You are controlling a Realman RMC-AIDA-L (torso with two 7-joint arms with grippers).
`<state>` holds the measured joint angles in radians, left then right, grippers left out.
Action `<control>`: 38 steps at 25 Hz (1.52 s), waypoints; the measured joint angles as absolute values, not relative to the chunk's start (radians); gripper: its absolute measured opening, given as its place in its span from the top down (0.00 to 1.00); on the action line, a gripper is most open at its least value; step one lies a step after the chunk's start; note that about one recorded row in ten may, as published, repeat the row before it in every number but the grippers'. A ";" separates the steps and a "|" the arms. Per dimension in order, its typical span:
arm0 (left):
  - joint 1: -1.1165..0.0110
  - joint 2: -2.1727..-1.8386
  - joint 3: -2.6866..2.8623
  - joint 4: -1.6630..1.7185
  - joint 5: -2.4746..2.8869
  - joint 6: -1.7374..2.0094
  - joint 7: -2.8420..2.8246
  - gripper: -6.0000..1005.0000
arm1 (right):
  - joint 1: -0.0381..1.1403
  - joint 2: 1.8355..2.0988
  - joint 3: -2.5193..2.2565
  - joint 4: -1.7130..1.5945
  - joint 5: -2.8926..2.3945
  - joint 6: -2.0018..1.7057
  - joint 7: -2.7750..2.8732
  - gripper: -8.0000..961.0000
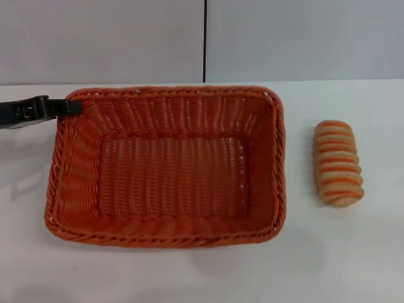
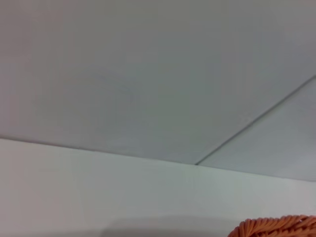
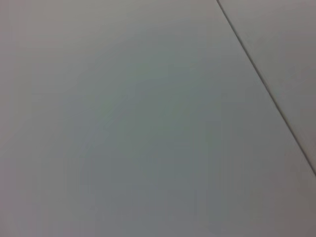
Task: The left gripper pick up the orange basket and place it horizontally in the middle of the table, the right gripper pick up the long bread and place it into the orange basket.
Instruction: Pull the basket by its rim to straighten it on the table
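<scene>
While the orange basket (image 1: 167, 167) sits flat on the table (image 1: 353, 265) with its long sides running across the head view, its open mouth faces up and its woven floor is bare; its braided rim runs unbroken around all four sides, and its walls slope inward toward the floor; the left gripper (image 1: 71, 107) reaches in from the basket's left and meets the rim at the far left corner, its slim black tip lying right on the braid; whether that tip is clamped on the rim or merely touching it cannot be told, since only one dark finger shows against the weave; the long bread (image 1: 339, 163) lies on the table to the right of the basket, apart from it with a strip of white tabletop between them, its length running roughly parallel to the basket's short right wall and its orange-brown and cream ridges crossing it; behind the basket a pale grey wall (image 1: 303, 38) rises from the table's far edge, split by a dark vertical seam (image 1: 205, 41) that stands above the basket's far rim; the left wrist view shows a small piece of the basket's rim (image 2: 276, 228) with table and wall beyond; the right gripper shows in no view, and the right wrist view holds only plain grey surface crossed by a thin line.
</scene>
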<state>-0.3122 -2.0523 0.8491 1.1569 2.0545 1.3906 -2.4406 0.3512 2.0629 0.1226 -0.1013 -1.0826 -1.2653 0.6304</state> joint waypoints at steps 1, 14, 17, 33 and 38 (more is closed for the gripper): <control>-0.312 -2.052 0.849 1.157 2.055 1.391 -2.441 0.70 | 0.354 2.063 0.122 -0.101 -1.085 -1.262 0.630 0.49; -0.337 -2.052 0.742 1.135 2.049 1.411 -2.348 0.45 | 0.356 2.060 0.043 -0.117 -1.109 -1.247 0.630 0.48; -0.338 -2.055 0.703 1.126 2.014 1.411 -2.278 0.39 | 0.356 2.060 -0.039 -0.151 -1.110 -1.247 0.644 0.48; -0.329 -2.054 0.555 0.600 1.382 1.499 -1.333 0.27 | 0.407 1.971 -0.389 -0.765 -1.861 -1.431 1.591 0.42; -0.338 -2.060 0.557 0.550 1.368 1.505 -1.239 0.27 | 0.507 1.933 -0.422 -0.879 -2.107 -1.554 1.822 0.30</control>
<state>-0.3383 -2.0604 0.5565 0.5496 1.3683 1.5052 -1.2391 0.5070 1.9328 -0.4222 -0.8790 -2.1068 -1.5540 1.8215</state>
